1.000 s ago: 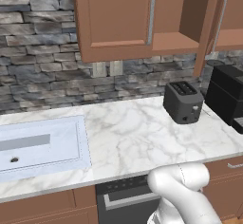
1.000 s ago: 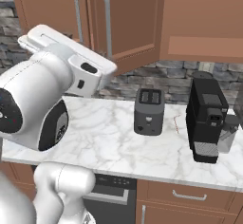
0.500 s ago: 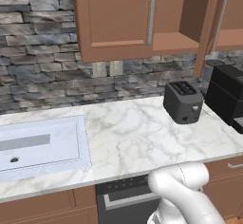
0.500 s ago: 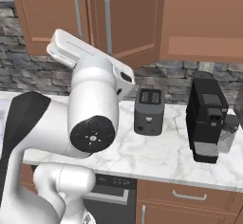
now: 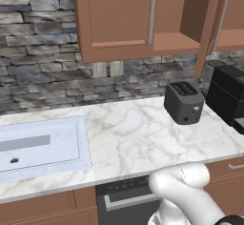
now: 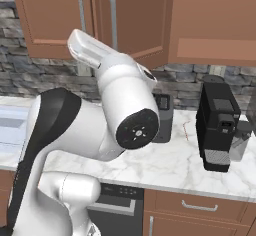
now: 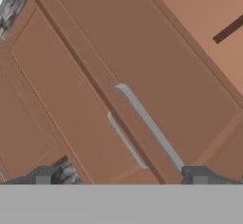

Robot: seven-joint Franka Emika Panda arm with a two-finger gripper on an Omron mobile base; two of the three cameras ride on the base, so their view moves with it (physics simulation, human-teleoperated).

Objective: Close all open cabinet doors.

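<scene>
My gripper (image 7: 121, 175) is open, with its two dark fingertips (image 7: 45, 175) spread wide and nothing between them. It faces two reddish-brown cabinet doors from close up. The nearer cabinet door (image 7: 190, 76) carries a long silver bar handle (image 7: 149, 123). A second handle (image 7: 126, 140) shows on the door behind it. In the left base view one wall-cabinet door (image 5: 119, 14) is shut, and beside it an open door (image 5: 211, 26) stands edge-on next to a bare shelf compartment (image 5: 190, 16). In the right base view that open door (image 6: 135, 20) swings out above my raised arm (image 6: 125, 105).
A black toaster (image 5: 183, 102) and a black coffee machine (image 5: 228, 100) stand on the marble counter (image 5: 133, 138) under the open door. A white sink (image 5: 38, 145) lies at the left. A stone backsplash (image 5: 43, 66) runs behind. Base cabinets sit below.
My arm has swung from the left of the right base view to its middle and stayed at about the same height. The doors have not moved. The gripper stays open.
</scene>
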